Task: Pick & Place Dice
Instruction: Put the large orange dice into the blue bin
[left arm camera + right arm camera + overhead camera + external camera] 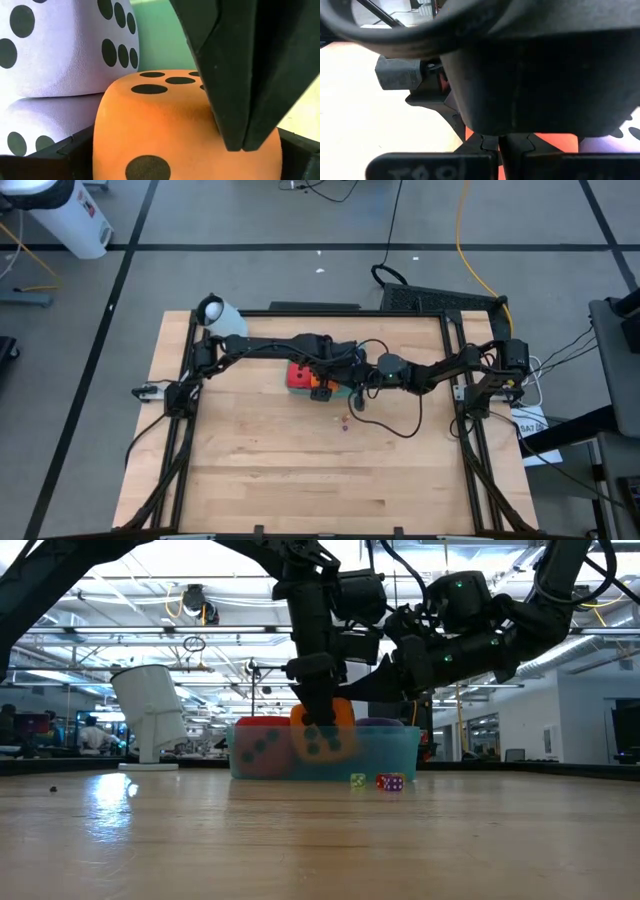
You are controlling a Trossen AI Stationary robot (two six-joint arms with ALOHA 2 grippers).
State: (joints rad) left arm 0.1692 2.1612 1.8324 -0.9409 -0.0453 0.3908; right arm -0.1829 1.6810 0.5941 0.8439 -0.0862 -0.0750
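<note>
The orange die (165, 125) is big, soft and fuzzy, with round dark dots on its sides. It sits in a see-through blue tub (405, 752) near the middle of the wooden counter (300, 470). In the low view it pokes up above the tub's rim.

The left pincer (318, 720) reaches down into the tub from above. Its fingers are spread as wide as they go, one on each side of the orange die. The right pincer's closed fingertips are at the die's top. Whether the die is lifted off the tub floor cannot be told.

A red die (262, 748) with dark dots sits in the tub just beside the orange one. Two pale purple dice (60, 45) are stacked right next to the orange die, one on top of the other, both with dark dots. The top of a purple die (378, 723) also shows over the tub's rim.

The right pincer (500, 150) hangs close above the tub, right next to the left arm. Its fingers are pressed together and hold nothing.

Three tiny dice (390, 782) lie on the counter in front of the tub, one greenish, one red and one purple. A white jug (150, 710) stands near the far left corner of the counter.
</note>
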